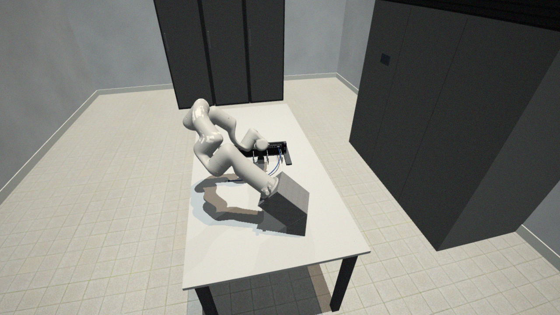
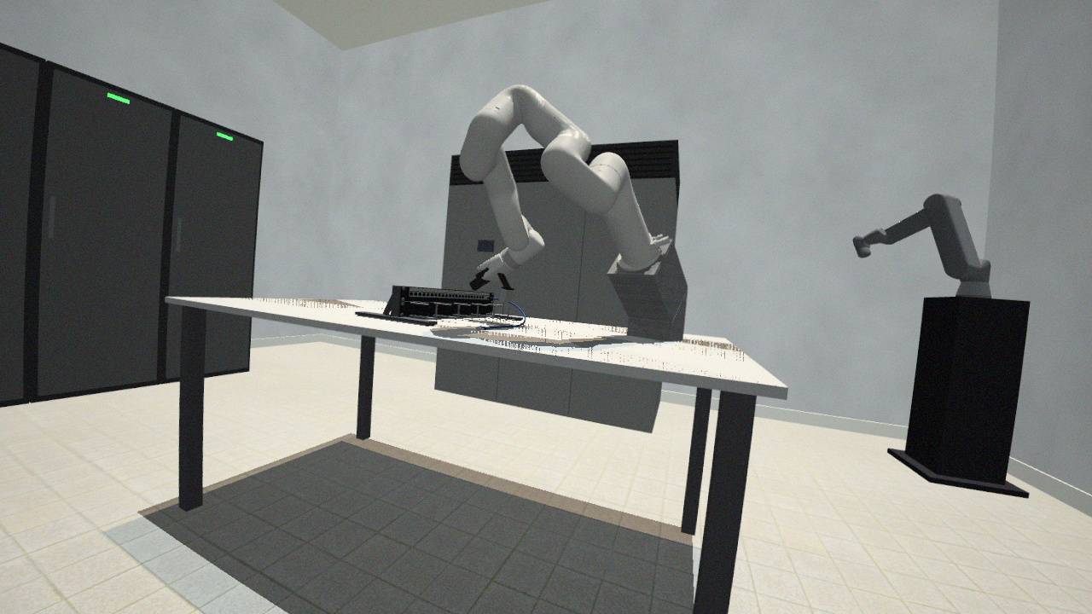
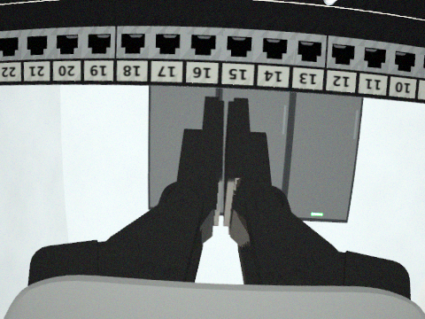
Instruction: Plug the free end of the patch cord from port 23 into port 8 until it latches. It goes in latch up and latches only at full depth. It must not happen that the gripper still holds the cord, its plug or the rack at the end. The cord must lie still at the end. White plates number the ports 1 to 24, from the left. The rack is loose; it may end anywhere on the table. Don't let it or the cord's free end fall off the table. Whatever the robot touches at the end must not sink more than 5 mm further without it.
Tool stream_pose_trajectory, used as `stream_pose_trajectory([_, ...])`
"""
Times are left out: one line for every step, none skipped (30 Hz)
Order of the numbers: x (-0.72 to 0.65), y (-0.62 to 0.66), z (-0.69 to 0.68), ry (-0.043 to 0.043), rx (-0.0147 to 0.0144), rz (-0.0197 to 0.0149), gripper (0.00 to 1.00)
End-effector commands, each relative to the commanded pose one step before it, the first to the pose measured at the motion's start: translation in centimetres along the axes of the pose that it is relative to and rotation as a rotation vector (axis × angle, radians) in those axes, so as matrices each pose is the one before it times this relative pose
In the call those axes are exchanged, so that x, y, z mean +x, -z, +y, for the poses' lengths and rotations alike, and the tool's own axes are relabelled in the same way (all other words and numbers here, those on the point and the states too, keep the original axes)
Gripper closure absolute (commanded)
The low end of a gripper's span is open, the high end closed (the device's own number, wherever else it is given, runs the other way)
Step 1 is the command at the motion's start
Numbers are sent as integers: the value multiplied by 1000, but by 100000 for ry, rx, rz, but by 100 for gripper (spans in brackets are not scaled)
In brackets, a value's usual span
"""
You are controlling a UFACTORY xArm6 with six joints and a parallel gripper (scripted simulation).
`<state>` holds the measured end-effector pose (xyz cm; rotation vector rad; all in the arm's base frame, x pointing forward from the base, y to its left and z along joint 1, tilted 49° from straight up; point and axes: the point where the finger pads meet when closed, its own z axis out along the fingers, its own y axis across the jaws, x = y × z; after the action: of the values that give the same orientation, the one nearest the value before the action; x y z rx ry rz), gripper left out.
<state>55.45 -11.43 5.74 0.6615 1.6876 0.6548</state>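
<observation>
Hovering over the rack (image 2: 397, 292), the tool (image 3: 225, 109) has its fingers pressed together with nothing between them; its tips point at about ports 15–16 in the wrist view.

Step in hand, as I judge it: pre-grasp, since the plug is not yet picked up. Ports 10 to 22 in the wrist view are all vacant; port 8 lies out of frame.

Blue patch cord (image 1: 277, 161) leaves the rack's right end and loops forward onto the bench (image 1: 219, 258); its free end I cannot make out.

Next move calls for opening the fingers, travelling right and down to the loose plug, and gripping it latch up.

Room: the rack sits mid-bench, well away from every edge. The arm's grey pedestal (image 1: 291, 195) stands near the cord loop, tightening the approach.
</observation>
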Motion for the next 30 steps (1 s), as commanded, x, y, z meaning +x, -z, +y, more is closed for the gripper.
stream_pose_trajectory([-133,-5,-2,56,-5,-221,100])
stream_pose_trajectory([0,0,0,0,0,0,100])
stream_pose_trajectory([0,0,0,0,0,0,100])
stream_pose_trajectory([0,0,0,0,0,0,100])
stream_pose_trajectory([0,0,0,0,0,0,100])
stream_pose_trajectory([0,0,0,0,0,0,100])
stream_pose_trajectory([0,0,0,0,0,0,100])
stream_pose_trajectory([0,4,0,0,0,0,100])
stream_pose_trajectory([0,29,0,0,0,0,100])
stream_pose_trajectory([0,74,0,0,0,0,100])
stream_pose_trajectory([0,134,0,0,0,0,100])
stream_pose_trajectory([0,204,0,-1,0,0,100])
stream_pose_trajectory([-1,283,0,1,0,0,100])
stream_pose_trajectory([0,365,0,0,0,0,100])
stream_pose_trajectory([0,0,0,0,0,0,100])
stream_pose_trajectory([0,0,0,0,0,0,100])
stream_pose_trajectory([0,448,0,0,0,0,100])
stream_pose_trajectory([0,530,0,0,0,0,100])
stream_pose_trajectory([0,608,0,0,0,0,100])
stream_pose_trajectory([0,678,0,0,0,0,100])
stream_pose_trajectory([0,741,0,0,0,0,100])
stream_pose_trajectory([0,793,0,0,0,0,100])
stream_pose_trajectory([0,833,0,0,0,0,100])
stream_pose_trajectory([0,860,0,0,0,0,100])
stream_pose_trajectory([0,873,0,0,0,0,100])
stream_pose_trajectory([-1,871,0,1,0,0,100])
stream_pose_trajectory([0,852,0,0,0,0,100])
stream_pose_trajectory([1,817,1,-1,0,0,100])
stream_pose_trajectory([-1,770,-1,1,0,0,100])
stream_pose_trajectory([1,705,1,-1,0,0,100])
